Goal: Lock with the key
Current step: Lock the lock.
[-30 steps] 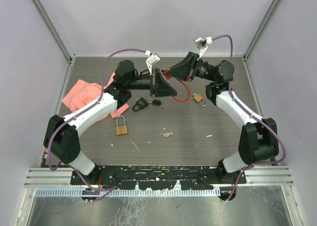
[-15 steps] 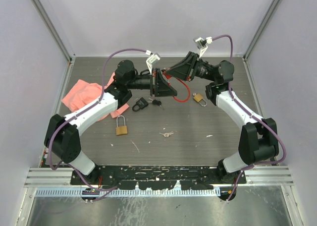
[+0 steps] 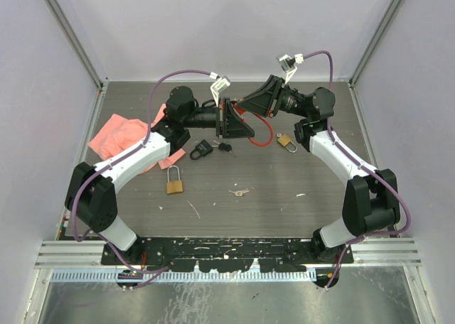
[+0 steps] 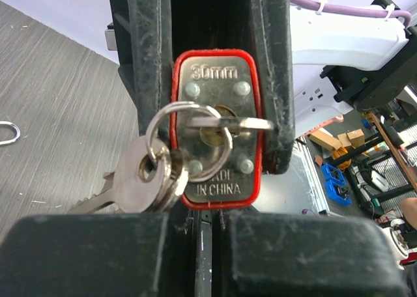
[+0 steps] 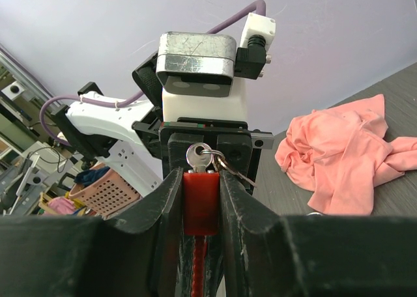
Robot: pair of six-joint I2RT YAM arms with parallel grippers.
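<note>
Your right gripper (image 5: 201, 183) clamps the red-cased steel padlock (image 4: 215, 75), with the silver key (image 5: 197, 156) seated in its keyhole. Your left gripper (image 4: 203, 226) is pinched on that key; the locking turn likely remains.

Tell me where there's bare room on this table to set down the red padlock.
Free: the near strip of the dark wood-grain table, between the large brass padlock, the loose silver keys and the front edge; also right of those keys, up to the right arm. Crowded: centre-back, around the black padlock, the small brass padlock and the red padlock.

red padlock (image 4: 218, 187) | raised, metal keyhole face showing | key (image 4: 253, 122) inserted in keyhole
</note>
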